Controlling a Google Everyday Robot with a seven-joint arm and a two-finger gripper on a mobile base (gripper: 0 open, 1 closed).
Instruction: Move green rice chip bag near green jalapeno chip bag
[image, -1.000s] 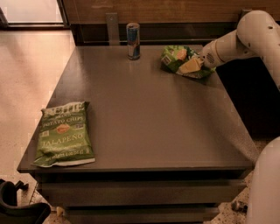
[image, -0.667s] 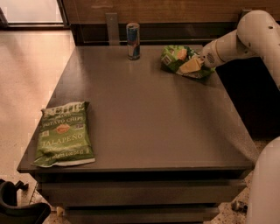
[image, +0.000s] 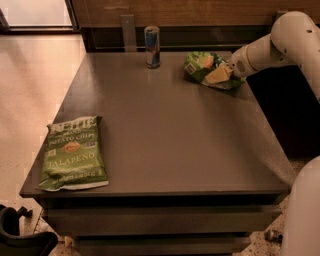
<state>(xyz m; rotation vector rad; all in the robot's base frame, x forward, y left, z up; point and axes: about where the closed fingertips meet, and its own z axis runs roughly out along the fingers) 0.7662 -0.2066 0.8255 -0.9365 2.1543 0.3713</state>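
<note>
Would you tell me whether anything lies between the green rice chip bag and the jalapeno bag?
Nothing visible does. The gripper is at the green rice chip bag, far right on the table; the green jalapeno chip bag lies near left. The can stands at the far edge, off that diagonal.

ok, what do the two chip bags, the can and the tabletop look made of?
Rice bag: thin glossy plastic film, crinkled with bright glints.
Jalapeno bag: likely film too, duller, lying flat with slight wrinkles.
Can: probably metal, vertical sheen on its side.
Tabletop: smooth matte grey, maybe laminate; cannot tell.
Gripper sits at the rice bag, at the far right.
</note>
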